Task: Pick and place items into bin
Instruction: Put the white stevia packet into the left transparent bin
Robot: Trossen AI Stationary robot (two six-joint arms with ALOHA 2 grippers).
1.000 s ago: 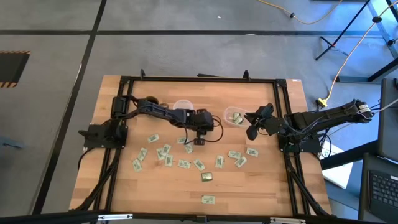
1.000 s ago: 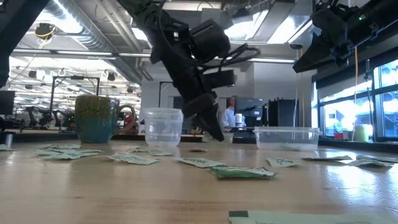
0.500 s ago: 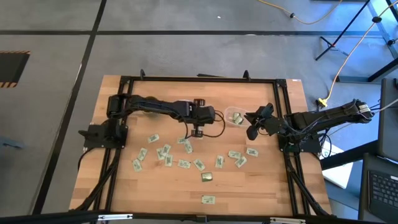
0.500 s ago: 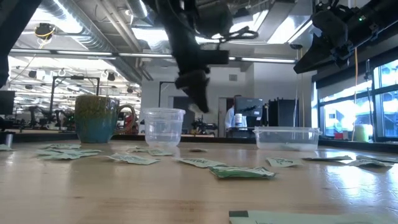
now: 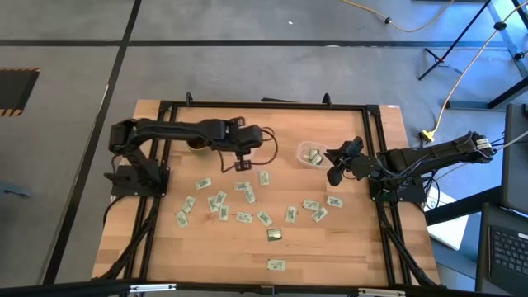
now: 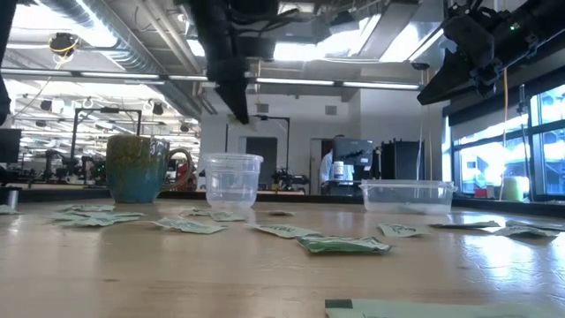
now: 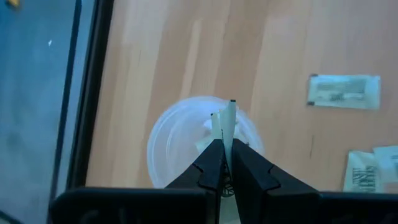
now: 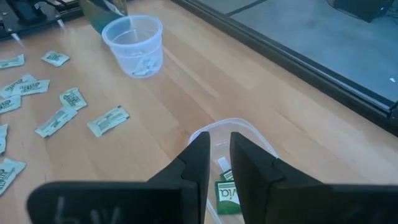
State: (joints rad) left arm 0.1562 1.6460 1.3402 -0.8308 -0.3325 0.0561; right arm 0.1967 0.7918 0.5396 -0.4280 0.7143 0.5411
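Green-and-white packets (image 5: pixel 244 217) mostly litter the tabletop (image 5: pixel 330 247); we count few binned (image 5: pixel 312 155). Left end effector (image 7: pixel 224 134), clamped on one packet, hovers over the cup (image 7: pixel 205 146); right end effector (image 8: pixel 216 163), slightly apart, waits above the bin.

This is a robotics lab in an open office hall. Behind the bench (image 6: pixel 132 265) are rows of desks with monitors (image 6: pixel 353 157), bare ceiling pipes (image 6: pixel 115 40), strip lights, and large windows (image 6: pixel 494 150) beside it.
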